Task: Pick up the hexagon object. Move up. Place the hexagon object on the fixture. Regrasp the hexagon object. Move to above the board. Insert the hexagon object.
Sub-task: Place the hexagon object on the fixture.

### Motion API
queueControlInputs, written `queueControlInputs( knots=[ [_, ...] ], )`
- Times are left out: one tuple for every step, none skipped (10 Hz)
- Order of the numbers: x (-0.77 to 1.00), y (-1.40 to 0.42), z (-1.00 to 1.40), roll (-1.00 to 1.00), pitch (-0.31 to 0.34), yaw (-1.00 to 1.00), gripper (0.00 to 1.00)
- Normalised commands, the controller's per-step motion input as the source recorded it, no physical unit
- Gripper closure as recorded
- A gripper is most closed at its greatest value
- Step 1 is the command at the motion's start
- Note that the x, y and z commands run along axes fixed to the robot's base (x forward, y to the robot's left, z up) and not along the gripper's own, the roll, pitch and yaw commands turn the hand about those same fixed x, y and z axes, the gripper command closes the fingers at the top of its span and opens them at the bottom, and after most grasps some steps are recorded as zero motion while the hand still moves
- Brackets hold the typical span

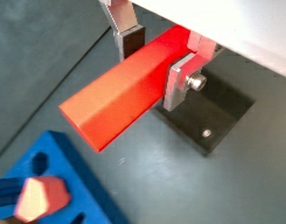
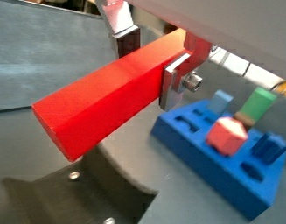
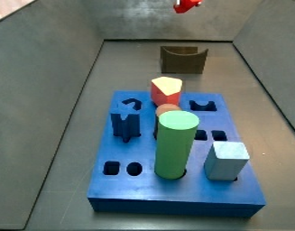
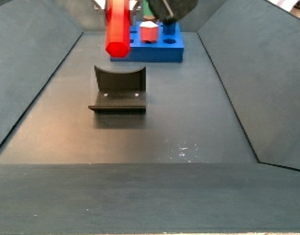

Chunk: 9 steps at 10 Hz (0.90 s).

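Observation:
My gripper (image 1: 155, 66) is shut on the hexagon object (image 1: 115, 96), a long red bar that sticks out sideways from between the silver fingers (image 1: 177, 80). Both wrist views show this grip; the bar also fills the other wrist view (image 2: 104, 101). In a side view the bar (image 4: 116, 27) hangs slanted in the air above the fixture (image 4: 117, 89), with the dark gripper (image 4: 162, 9) beside its top. In a side view only the bar's red tip (image 3: 186, 4) shows at the upper edge. The fixture also shows in both wrist views (image 1: 215, 114) (image 2: 75, 197).
The blue board (image 3: 137, 194) lies beyond the fixture (image 3: 182, 60), also seen in a side view (image 4: 159, 46) and both wrist views (image 1: 52, 179) (image 2: 244, 188). On it stand a green cylinder (image 3: 178, 144), a pale blue cube (image 3: 226, 161) and a red-sided piece (image 3: 167, 88). Grey walls enclose the floor.

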Motion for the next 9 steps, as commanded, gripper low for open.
queueControlInputs(
  knots=[
    [0.07, 0.04, -0.01, -0.42, 0.063, -0.16, 1.0],
    [0.07, 0.03, -0.01, -0.27, 0.037, -0.15, 1.0],
    [0.12, 0.13, -1.0, -1.0, 0.18, -0.09, 1.0],
    [0.13, 0.13, -1.0, -1.0, 0.167, -0.09, 1.0],
    [0.14, 0.14, -1.0, -0.96, 0.193, -0.13, 1.0],
    [0.16, 0.13, -1.0, -0.8, 0.174, -0.15, 1.0],
    [0.17, 0.13, -1.0, -0.63, 0.139, -0.17, 1.0],
    [0.18, 0.13, -1.0, -0.41, 0.096, -0.18, 1.0],
    [0.18, 0.13, -1.0, -0.25, 0.069, -0.19, 1.0]
  ],
)
